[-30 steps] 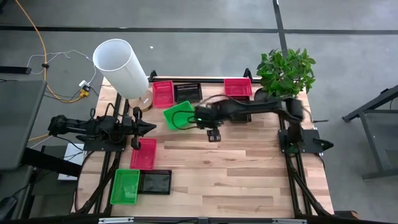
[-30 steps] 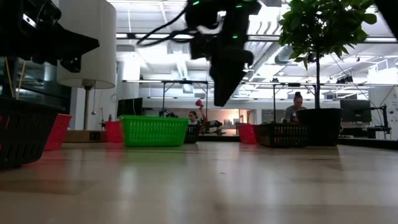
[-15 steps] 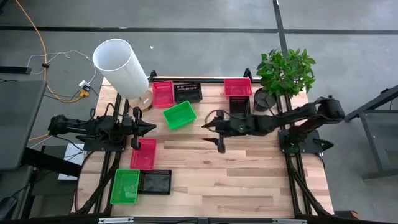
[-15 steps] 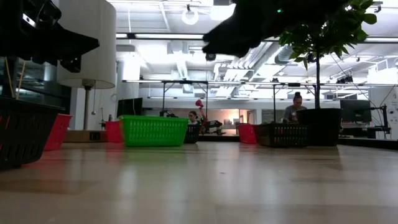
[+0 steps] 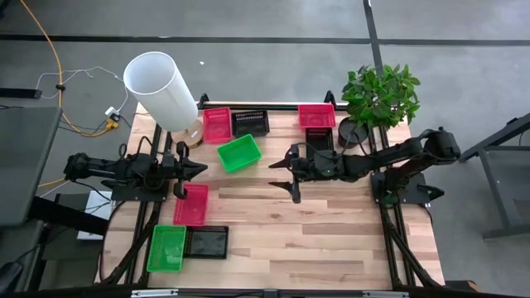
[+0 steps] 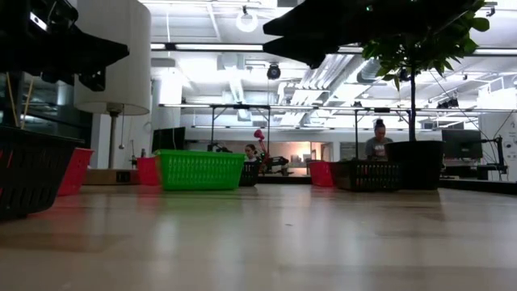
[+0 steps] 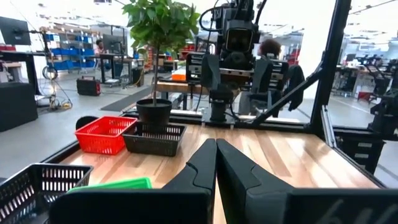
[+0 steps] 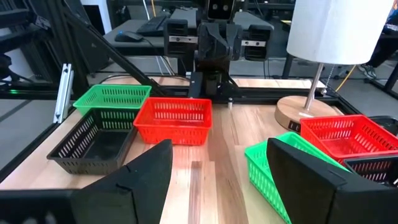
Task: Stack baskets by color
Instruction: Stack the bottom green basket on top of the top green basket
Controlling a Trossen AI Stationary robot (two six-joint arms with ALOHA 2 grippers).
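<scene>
Left arm: we see the left gripper (image 5: pixel 199 169) waiting near the bench's left edge, fingers pressed together on nothing.
Near-left corner: a bright green perforated plastic basket (image 5: pixel 166 248) sits touching a black mesh basket (image 5: pixel 207 242).
Left-edge basket: a pink-red mesh basket (image 5: pixel 191 204) lies just beyond that pair, right beside the left gripper.
Far-left group: another pink-red basket (image 5: pixel 217 124) and a black basket (image 5: pixel 250 123) sit side by side at the far edge, by the tall white cylinder (image 5: pixel 160 89).
Loose green basket: a single green mesh basket (image 5: pixel 239 153) lies tilted just inside that far pair, alone on the wood.
Right arm: the right gripper (image 5: pixel 284 175) hovers over the bench's middle, fingers spread wide and empty.
Far-right group: a third pink-red basket (image 5: pixel 316 115) with a black basket (image 5: pixel 319 136) touching it, beside the black plant pot (image 5: pixel 351 132).
Step in hand: we judge that nothing is stacked yet; the right arm sits between picks.
Next move: we think it calls for gripping one basket's rim, likely the loose green one, and lowering it squarely into a same-coloured basket.
</scene>
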